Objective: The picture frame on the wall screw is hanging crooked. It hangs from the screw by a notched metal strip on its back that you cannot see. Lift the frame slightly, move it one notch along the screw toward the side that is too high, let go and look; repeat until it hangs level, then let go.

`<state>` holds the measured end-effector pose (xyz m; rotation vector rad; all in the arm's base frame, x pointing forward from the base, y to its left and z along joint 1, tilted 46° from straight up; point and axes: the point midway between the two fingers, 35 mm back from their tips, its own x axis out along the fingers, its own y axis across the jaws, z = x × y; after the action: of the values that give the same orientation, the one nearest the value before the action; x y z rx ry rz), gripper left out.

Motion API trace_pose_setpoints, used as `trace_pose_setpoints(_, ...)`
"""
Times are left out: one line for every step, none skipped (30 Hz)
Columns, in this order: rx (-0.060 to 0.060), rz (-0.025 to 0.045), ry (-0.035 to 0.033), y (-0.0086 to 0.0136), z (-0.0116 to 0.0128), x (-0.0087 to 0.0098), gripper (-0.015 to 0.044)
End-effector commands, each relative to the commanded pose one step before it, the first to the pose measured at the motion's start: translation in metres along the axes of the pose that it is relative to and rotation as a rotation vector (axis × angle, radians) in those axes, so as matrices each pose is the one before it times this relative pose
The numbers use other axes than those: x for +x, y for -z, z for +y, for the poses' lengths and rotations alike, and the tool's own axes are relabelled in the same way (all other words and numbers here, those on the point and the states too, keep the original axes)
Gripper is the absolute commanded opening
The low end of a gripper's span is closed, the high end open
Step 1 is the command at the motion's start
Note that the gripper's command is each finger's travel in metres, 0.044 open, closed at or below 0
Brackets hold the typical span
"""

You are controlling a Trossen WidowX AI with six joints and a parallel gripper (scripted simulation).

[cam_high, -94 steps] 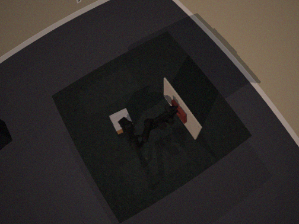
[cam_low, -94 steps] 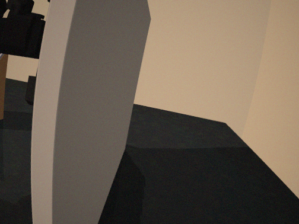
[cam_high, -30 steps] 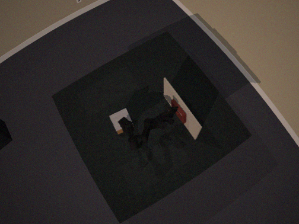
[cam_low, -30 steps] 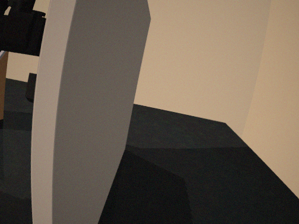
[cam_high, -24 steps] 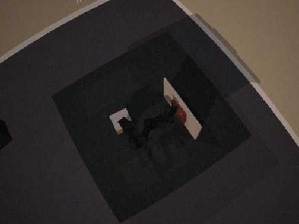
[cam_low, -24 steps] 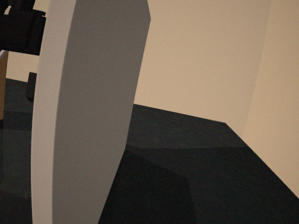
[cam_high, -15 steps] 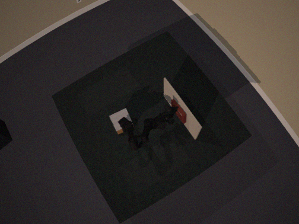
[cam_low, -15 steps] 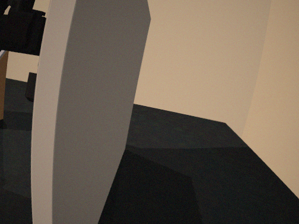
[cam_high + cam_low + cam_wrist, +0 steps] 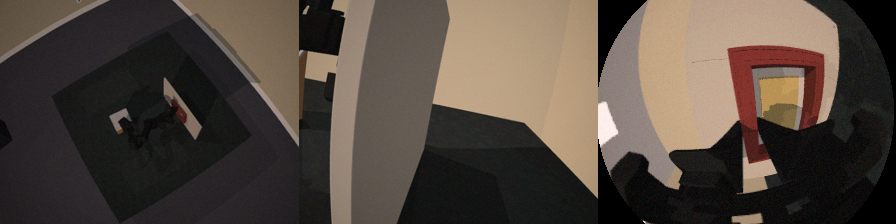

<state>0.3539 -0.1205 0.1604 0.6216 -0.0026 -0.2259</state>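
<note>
The dark table [image 9: 98, 166] [image 9: 477, 131] [image 9: 863, 75] spreads beneath my fingers [image 9: 175, 110]. Ahead of them stands a pale upright panel [image 9: 193, 127] [image 9: 391, 104] [image 9: 783, 27]; the exterior view gives me its grey back and hides my fingertips, while the top view catches its thin upper edge. My black arm [image 9: 149, 125] [image 9: 320, 32] bends across the table toward the panel. Behind my reach sits a white-topped block [image 9: 116, 118] [image 9: 301, 89] with an orange side. The red picture frame [image 9: 181, 115] [image 9: 741, 85] is at my fingertips, in front of the panel, and I am pinching its edge. Only the wrist view shows what it encloses: a grey border [image 9: 757, 90] around a yellow picture [image 9: 779, 91] with a darker patch. I cannot tell whether the frame is level.
</note>
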Motion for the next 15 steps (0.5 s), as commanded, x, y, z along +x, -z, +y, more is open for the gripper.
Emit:
trace_pose_setpoints(0.0045, 0.00057, -0.00815, -0.00073, 0.00195, 0.00017, 0.0000)
trace_pose_setpoints(0.0000, 0.00000, 0.00000, -0.00009, 0.00028, 0.00000, 0.0000)
trace_pose_setpoints(0.0000, 0.00000, 0.00000, -0.00012, 0.00028, 0.00000, 0.0000)
trace_pose_setpoints(0.0000, -0.00001, -0.00001, -0.00018, 0.00034, 0.00000, 0.0000)
trace_pose_setpoints(0.0000, -0.00001, 0.00000, -0.00022, 0.00015, 0.00000, 0.0000)
trace_pose_setpoints(0.0000, 0.00000, 0.00000, -0.00004, -0.00005, 0.00000, 0.0000)
trace_pose_setpoints(0.0000, 0.00000, 0.00000, -0.00007, -0.00011, 0.00000, 0.0000)
trace_pose_setpoints(0.0000, 0.00000, 0.00000, -0.00006, -0.00015, 0.00000, 0.0000)
trace_pose_setpoints(0.0000, 0.00000, 0.00000, -0.00012, -0.00024, 0.00000, 0.0000)
trace_pose_setpoints(0.0000, 0.00000, 0.00000, -0.00005, -0.00027, 0.00000, 0.0000)
trace_pose_setpoints(0.0000, 0.00000, 0.00000, -0.00007, -0.00029, 0.00000, 0.0000)
trace_pose_setpoints(0.0000, 0.00000, 0.00000, -0.00017, -0.00015, 0.00000, 0.0000)
trace_pose_setpoints(0.0000, 0.00000, 0.00000, -0.00002, 0.00010, 0.00000, 0.0000)
trace_pose_setpoints(0.0000, 0.00000, 0.00000, -0.00004, 0.00017, 0.00000, 0.0000)
trace_pose_setpoints(0.0000, -0.00001, 0.00000, -0.00019, 0.00006, 0.00000, 0.0000)
